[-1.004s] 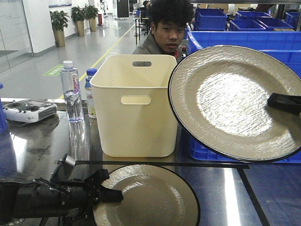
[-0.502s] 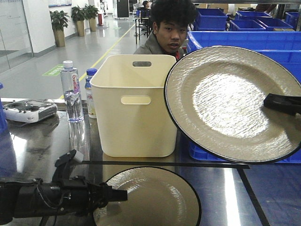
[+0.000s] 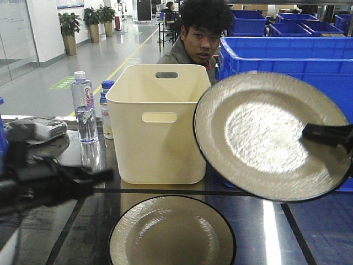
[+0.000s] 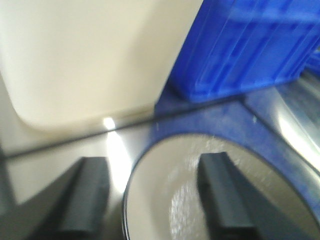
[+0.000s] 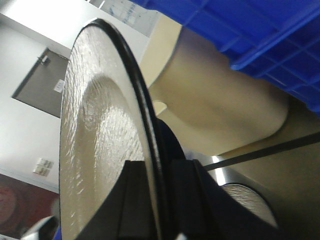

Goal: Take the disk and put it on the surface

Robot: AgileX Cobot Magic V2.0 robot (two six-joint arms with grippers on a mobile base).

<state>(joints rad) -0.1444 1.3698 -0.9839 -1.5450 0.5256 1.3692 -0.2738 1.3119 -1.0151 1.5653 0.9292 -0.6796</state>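
Two beige disks with black rims are in view. One disk (image 3: 172, 234) (image 4: 170, 175) lies flat on the dark shiny surface (image 3: 309, 232), inside the black tape lines. The other disk (image 3: 259, 132) (image 5: 95, 150) hangs tilted in the air at the right, with my right gripper (image 3: 325, 134) (image 5: 159, 170) shut on its rim. My left gripper (image 3: 99, 175) (image 4: 152, 200) is open and blurred, above and left of the lying disk. It holds nothing; that disk's left rim shows below the gap between its fingers.
A cream bin (image 3: 160, 121) stands behind the lying disk, with two water bottles (image 3: 84, 107) and a white controller (image 3: 41, 128) to its left. Blue crates (image 3: 287, 49) fill the right rear. A person (image 3: 201, 33) sits behind the bin.
My left arm has drawn back to the left and risen off the lying disk's edge, blurred by motion. The held disk has dropped a little lower with the right gripper.
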